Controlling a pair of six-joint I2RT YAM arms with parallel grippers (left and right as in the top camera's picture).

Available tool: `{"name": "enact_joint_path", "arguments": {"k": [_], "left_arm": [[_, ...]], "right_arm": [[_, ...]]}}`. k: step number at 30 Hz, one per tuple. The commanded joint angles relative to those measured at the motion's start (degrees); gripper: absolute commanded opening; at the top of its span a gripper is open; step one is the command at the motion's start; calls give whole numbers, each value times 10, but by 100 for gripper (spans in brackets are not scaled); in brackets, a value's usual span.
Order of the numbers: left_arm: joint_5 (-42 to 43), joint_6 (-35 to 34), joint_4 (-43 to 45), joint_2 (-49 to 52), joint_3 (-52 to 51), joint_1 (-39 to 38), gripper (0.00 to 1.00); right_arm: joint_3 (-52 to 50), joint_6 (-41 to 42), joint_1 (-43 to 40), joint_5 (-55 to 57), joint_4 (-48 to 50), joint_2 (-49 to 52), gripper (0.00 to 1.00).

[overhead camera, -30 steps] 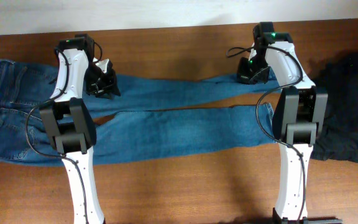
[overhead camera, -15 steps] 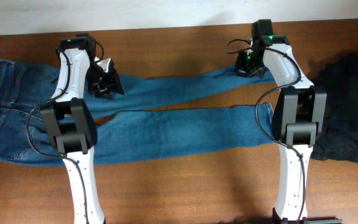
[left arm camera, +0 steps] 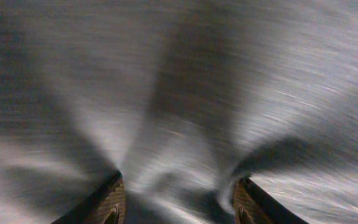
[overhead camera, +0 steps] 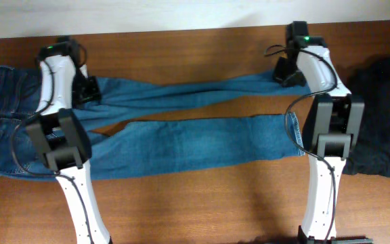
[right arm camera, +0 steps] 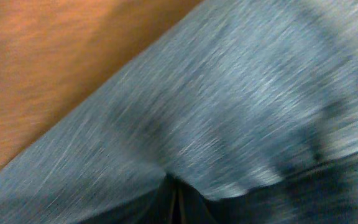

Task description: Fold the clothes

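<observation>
Jeans (overhead camera: 181,139): med-blue denim, laid lengthwise across the wooden table (overhead camera: 202,203). Waistband end is at your left, both legs run off to the right. The near leg lies flat and broad. The far leg is narrower, pulled into a straight band betw. the two arms, and a thin wedge of bare wood shows where the legs split. The black garment (overhead camera: 381,115) sits crumpled at the far right edge, just beside the near leg's hem but apart from it.

Left gripper (overhead camera: 87,91) is over the top of the far leg, near the crotch. Right gripper (overhead camera: 288,71) is at that leg's hem end.

From overhead you get the layout but not the jaws, since the arm bodies hide them. The wrist cams fill that in:
- L wrist: both fingers (left arm camera: 107,202) stand clearly apart with denim humped up betw. them. It's v. blurred, so you can't tell whether the cloth touches the pads.
- R wrist: the jaws are closed to a slit, with a fold of denim drawn in and pinched. There's bare wood at upper left.
</observation>
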Motion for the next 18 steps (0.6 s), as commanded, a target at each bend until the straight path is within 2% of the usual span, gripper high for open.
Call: {"name": "enact_joint_path", "arguments": {"k": [1,5,8,13,14,16,18], "left_arm": [[-124,-14,4,49,-18,77,53],[-125,-13,2,49,-5,84,53],[-122,-13,-18,49,42,76,53],[-96,-14,-80,49,158,56,53],[-77,-14,-94,49,186,50,53],[-56,-13,-109,49,209,44,54],[-35,-13,-128,49,229,37,54]], "right_arm": [[0,7,-62,95,-41,57,5],[56,7,-65,95,-82,53,5],[142,7,-62,95,-141,52,5],[306,7,-60,82,-249,52,23],[349,5,-60,68,-278,52,30],[393,-7,-60,38,-309,51,35],[450,-49,-57,-43,-354,51,39]]}}
